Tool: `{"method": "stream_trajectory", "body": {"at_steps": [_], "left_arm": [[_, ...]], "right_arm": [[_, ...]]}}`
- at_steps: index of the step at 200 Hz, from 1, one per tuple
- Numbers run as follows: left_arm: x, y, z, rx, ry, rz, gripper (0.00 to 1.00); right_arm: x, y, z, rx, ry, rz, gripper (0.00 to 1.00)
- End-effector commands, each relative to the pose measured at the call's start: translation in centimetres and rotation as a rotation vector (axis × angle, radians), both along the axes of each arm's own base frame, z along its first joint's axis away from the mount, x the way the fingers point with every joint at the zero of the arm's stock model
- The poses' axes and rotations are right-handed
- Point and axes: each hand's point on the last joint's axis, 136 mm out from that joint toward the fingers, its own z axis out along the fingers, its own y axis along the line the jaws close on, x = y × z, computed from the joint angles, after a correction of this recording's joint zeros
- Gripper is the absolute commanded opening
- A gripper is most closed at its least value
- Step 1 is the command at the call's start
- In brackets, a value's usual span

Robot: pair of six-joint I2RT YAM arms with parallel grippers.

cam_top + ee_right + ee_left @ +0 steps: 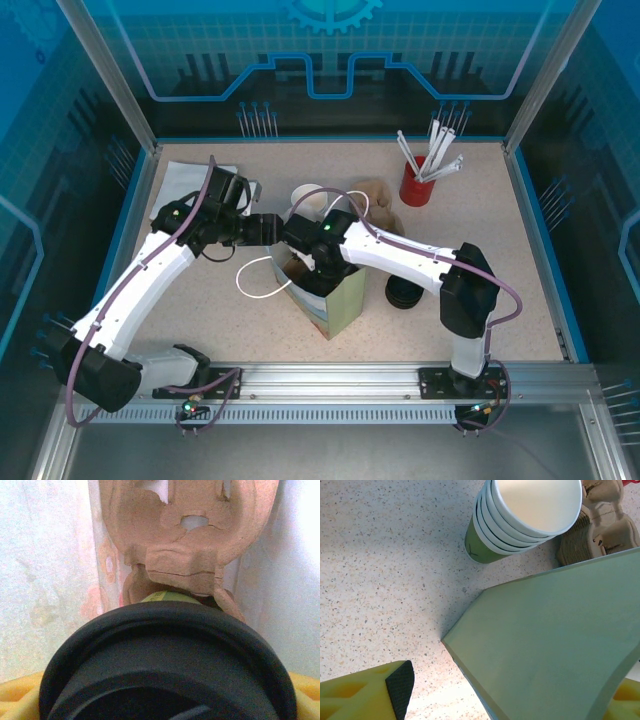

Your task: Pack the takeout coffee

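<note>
Right end effector (161, 702) grasps the lidded takeout coffee (165, 640), low in its wrist frame, inside the green paper bag (338, 300), just beneath the pulp carrier (185, 555). Left end effector (512, 696) stands released, astride the bag's corner.

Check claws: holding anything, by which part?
Right claw grips the coffee cup by the sides of its black lid. Left claw, open, straddles a wall of the green bag, holding nothing.

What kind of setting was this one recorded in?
Probably a lab robot cell dressed as a coffee counter: aluminium frame posts and blue printed panels enclose a speckled tabletop holding stacked paper cups and a red cup of straws.
</note>
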Motion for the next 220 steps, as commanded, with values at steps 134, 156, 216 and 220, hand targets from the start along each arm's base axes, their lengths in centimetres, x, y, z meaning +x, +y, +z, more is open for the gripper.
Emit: {"method": "stream_trajectory", "body": {"at_steps": [134,156,216,220], "left_arm": [[0.3,0.4,0.8,0.018,-0.018,0.002,0.76],[0.3,0.4,0.8,0.017,-0.019,0.002,0.76],[0.3,0.4,1.2,0.014,-0.022,0.001,0.76],[0.3,0.4,1.1,0.013,-0.02,0.003,0.76]], "right_arm": [[0.2,-1.6,-2.1,-0.083,0.016,0.001,0.83],[0.3,-1.7,-2.3,-0.089,0.016,0.001,0.83],[0.5,-2.6,-2.5,-0.137,0.003,-0.007,0.83],[0.5,-2.7,-2.5,-0.141,0.002,-0.006,0.84]]}}
